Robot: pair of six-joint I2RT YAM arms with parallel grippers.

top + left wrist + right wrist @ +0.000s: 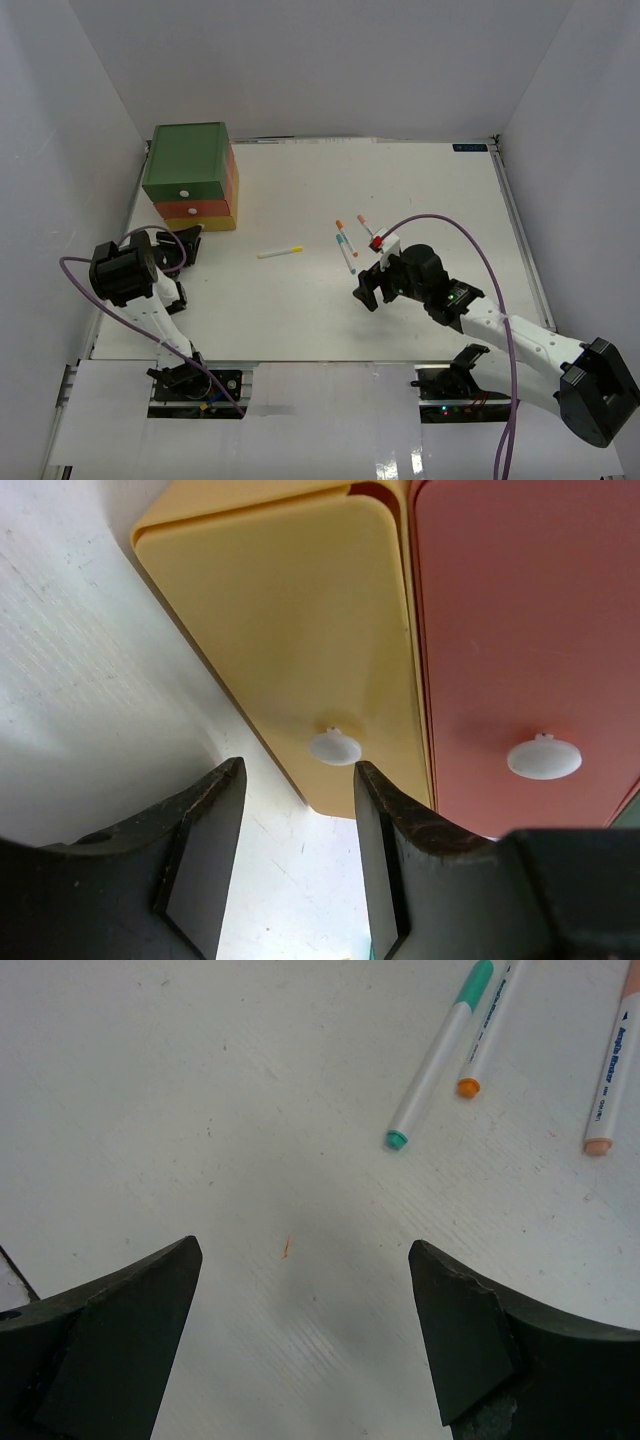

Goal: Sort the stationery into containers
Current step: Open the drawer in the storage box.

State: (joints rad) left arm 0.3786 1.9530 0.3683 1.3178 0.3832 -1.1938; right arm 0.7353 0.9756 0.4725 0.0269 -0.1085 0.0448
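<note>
Aiming at the yellow drawer (290, 630), looking shut at the bottom of the stack at the worktop's (400, 180) far left, its white knob (335, 746) showing just beyond the left end effector (298, 780), jaws standing partly open and gripping nothing. Probably calling for easing forward until the pads are flanking the knob, keeping it centred and clear of the red drawer (520, 610), then closing and pulling straight out. Leaving the pens (345, 245) lying mid-worktop, the right end effector (305, 1260) hovering near them, wide open and empty.
</note>
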